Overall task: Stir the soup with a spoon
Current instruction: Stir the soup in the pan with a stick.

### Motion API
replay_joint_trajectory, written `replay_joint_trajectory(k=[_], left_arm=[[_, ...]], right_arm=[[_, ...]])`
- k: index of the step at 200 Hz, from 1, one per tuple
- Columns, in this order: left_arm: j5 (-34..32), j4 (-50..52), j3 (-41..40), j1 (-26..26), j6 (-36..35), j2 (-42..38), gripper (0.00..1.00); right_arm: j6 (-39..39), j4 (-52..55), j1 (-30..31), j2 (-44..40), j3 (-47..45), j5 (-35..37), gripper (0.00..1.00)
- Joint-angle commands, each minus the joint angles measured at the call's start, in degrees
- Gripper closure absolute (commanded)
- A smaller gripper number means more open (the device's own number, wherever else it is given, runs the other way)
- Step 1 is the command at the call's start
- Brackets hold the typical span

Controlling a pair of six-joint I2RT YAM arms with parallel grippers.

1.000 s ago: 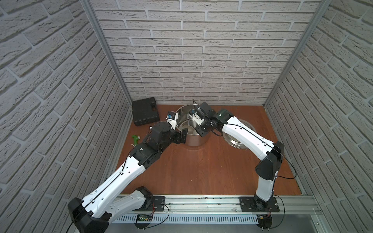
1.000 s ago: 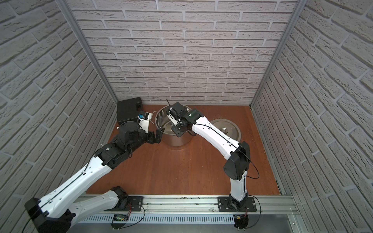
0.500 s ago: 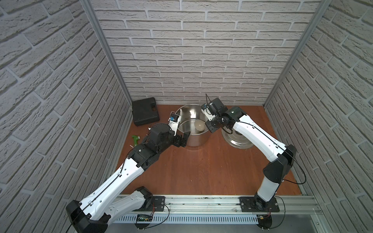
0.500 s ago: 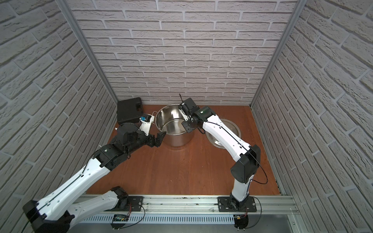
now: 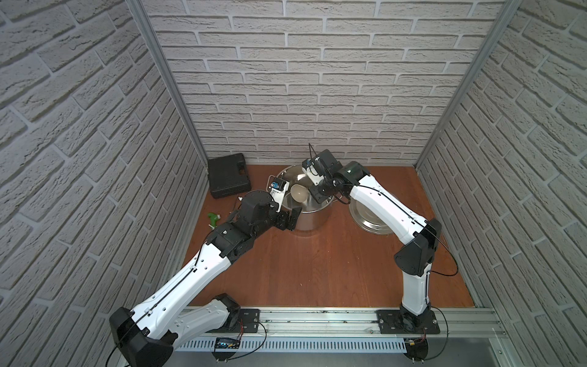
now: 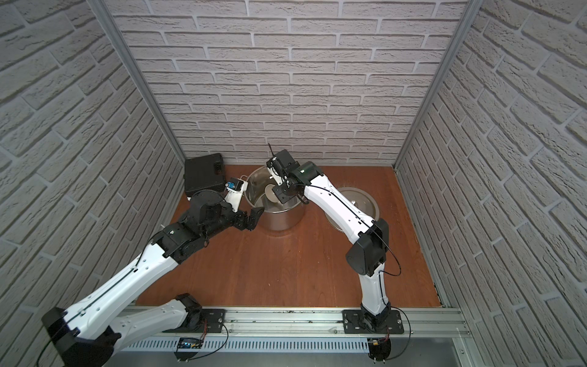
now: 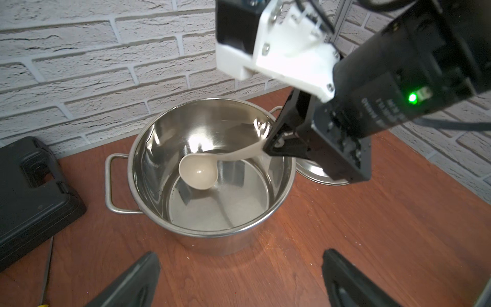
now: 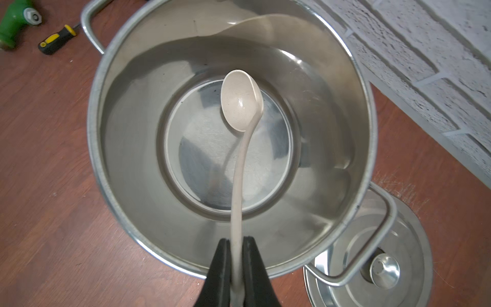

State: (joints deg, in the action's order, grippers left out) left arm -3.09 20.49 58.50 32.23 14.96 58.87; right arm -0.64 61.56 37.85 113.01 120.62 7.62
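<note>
Right gripper [image 8: 236, 242] pinches the spoon [image 8: 240, 101] by its handle above the pot [image 8: 93, 133] rim, bowl reaching toward pot centre; left gripper [image 7: 240, 255] gapes outside

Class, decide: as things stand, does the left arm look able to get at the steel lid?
Probably not directly. The lid lies beyond the pot from the open left tool, and the right arm, holding the ladle in the pot, crosses above it.

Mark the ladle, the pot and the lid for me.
ladle [image 8: 240, 101], right wrist view, its bowl.
pot [image 8: 127, 164], right wrist view, inner wall.
lid [image 8: 385, 270], right wrist view, its knob.
</note>
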Motion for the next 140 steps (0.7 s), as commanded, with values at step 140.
replay_joint_trajectory(k=[140], left_arm=[[1.09,-5.02,-0.39,0.38,-0.46,-1.74,0.02]], right_arm=[[0.73,-1.97,-3.73,-9.22,-9.07,4.25,0.97]])
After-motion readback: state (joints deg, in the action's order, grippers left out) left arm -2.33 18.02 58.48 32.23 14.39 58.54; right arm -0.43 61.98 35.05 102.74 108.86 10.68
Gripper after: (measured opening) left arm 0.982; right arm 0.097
